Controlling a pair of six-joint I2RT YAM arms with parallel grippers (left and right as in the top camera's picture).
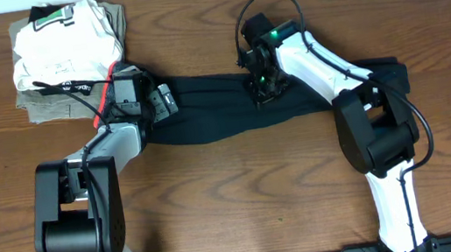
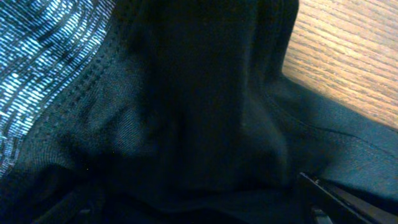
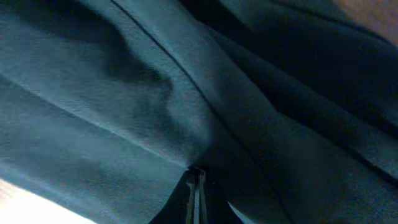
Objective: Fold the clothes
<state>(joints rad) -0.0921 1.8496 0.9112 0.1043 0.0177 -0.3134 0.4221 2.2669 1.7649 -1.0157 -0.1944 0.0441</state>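
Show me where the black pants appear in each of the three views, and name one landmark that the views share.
Overhead: the black pants lie stretched across the middle, between the two arms.
Left wrist: they fill all but the upper right.
Right wrist: they fill almost everything.
Shared landmark: the wooden table, at upper right in both wrist views.

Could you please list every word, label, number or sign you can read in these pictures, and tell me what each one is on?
No text here can be read.
Green-and-black label on the white folded garment: too small to read.
Dark print lower on the same garment: blurred, unreadable.
Black pants: no writing shows in any view; both wrist views show only plain dark fabric.
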